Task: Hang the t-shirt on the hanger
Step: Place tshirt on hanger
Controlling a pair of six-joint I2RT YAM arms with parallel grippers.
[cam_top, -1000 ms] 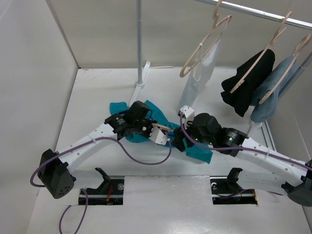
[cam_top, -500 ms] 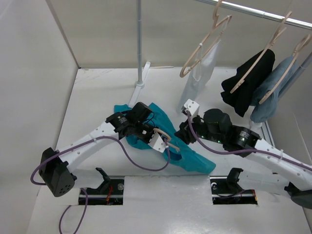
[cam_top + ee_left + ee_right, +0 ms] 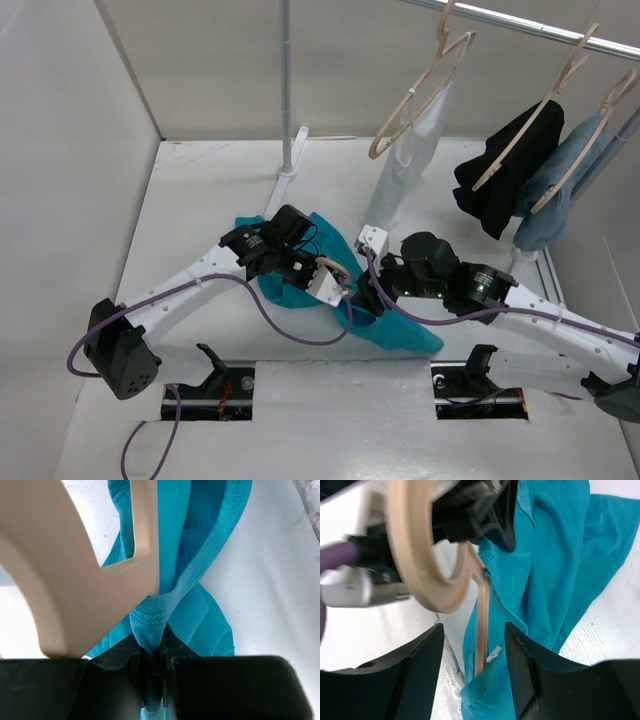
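T-shirt [image 3: 175,530] pinched tight in L gripper [image 3: 151,652], beside hanger [image 3: 75,565]; R gripper [image 3: 472,630], jaws apart, moved back toward hanger vs. half-sec earlier.

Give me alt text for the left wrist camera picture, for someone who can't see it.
The left end effector pinches a bunched fold of the teal t-shirt. The pale hanger fills the upper left, in front of the cloth, over a white table.
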